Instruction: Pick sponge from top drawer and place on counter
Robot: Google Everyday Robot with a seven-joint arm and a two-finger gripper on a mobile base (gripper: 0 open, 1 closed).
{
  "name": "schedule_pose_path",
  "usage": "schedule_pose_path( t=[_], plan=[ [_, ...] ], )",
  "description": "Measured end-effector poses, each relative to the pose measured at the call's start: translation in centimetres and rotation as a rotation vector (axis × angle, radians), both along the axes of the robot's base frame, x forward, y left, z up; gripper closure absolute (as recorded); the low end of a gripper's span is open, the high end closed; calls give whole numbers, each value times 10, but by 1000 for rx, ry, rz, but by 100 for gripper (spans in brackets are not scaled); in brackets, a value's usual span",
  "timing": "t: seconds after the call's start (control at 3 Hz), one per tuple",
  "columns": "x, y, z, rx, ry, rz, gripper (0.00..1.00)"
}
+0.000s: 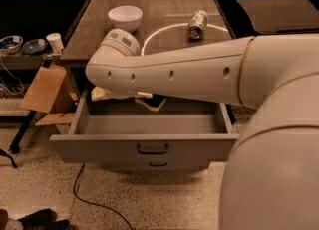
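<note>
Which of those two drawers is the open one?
The top drawer, with the bigger loop handle, is pulled out; the lower drawer beneath it is shut. The gripper is inside the top drawer, at its back.

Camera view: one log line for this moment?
top drawer: open | gripper: inside drawer at its back, under the arm | sponge: partly visible | counter: bowl, can

White bowl [124,17], upright. A crushed can [198,24] lies on its side to the bowl's right. A white cup [54,41] stands left of the bowl, with a cardboard box [47,88] nearer the camera.
</note>
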State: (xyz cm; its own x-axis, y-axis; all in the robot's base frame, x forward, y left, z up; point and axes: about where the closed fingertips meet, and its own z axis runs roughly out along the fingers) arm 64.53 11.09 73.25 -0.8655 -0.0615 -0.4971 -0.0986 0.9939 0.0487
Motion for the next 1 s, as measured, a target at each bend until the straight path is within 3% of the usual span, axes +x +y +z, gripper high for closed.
schedule_pose_path(
  t=[0.33, 0.67, 1.0],
  plan=[
    [17, 6, -7, -5, -37, 28, 0],
    [35, -3, -30, -12, -31, 27, 0],
    [47, -30, -64, -39, 14, -21, 0]
  ],
)
